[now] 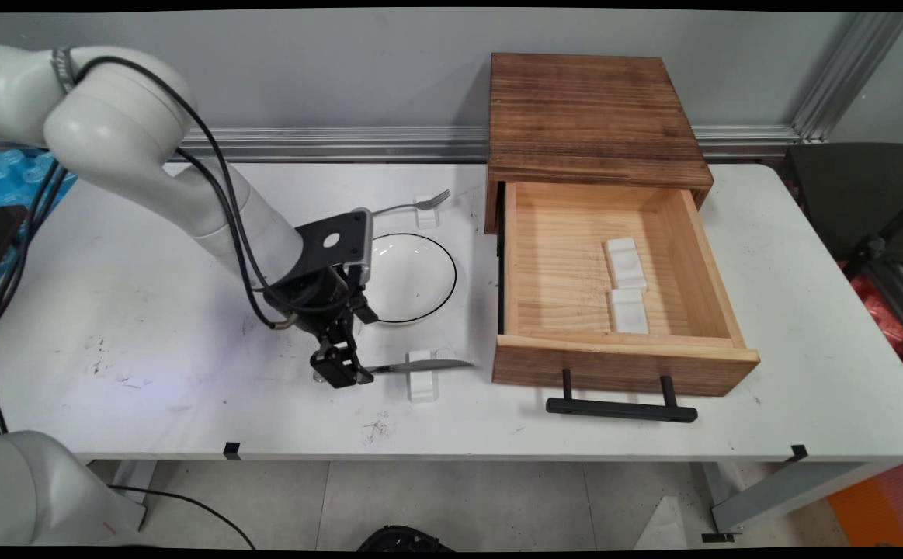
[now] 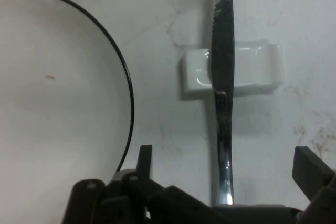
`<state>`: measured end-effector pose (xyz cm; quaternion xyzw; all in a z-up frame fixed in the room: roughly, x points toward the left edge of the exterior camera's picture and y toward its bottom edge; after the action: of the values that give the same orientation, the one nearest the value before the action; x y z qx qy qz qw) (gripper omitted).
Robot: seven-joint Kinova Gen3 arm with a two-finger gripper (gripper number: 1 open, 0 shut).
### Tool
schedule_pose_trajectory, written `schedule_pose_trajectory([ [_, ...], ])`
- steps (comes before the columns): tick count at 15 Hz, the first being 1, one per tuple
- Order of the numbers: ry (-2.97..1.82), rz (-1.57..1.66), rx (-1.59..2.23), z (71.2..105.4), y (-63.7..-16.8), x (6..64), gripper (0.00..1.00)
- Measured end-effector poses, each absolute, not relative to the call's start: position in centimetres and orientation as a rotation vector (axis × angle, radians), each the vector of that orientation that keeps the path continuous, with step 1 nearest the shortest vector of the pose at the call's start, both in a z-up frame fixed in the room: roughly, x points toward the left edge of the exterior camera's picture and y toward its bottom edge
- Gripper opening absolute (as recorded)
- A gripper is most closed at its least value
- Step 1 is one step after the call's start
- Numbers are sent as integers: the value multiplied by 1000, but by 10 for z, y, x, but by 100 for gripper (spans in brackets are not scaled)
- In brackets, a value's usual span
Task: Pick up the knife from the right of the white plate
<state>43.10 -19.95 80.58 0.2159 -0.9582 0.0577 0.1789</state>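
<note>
We're seeing the gripper (image 1: 340, 371) sitting low over the table (image 1: 148, 373) near its front edge, jaws spread wide on either side of the knife (image 2: 222, 108) handle, not touching it in the hand view. Knife is lying across a small white rest (image 2: 233, 70), blade pointing toward the drawer (image 1: 614, 272). Just behind the gripper, a white plate (image 1: 412, 278) with a thin black rim is sitting flat. Beyond the plate, a fork (image 1: 416, 204) is resting on a second white rest (image 1: 426, 213). To the right, the wooden drawer is standing pulled open, holding two white blocks (image 1: 626, 283) end to end, black handle (image 1: 622, 407) facing us.
</note>
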Motion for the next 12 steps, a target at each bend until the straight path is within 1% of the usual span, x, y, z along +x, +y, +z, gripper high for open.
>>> schedule_pose_trajectory([
  [12, -2667, 163, 629, 774, -209, 428, 100],
])
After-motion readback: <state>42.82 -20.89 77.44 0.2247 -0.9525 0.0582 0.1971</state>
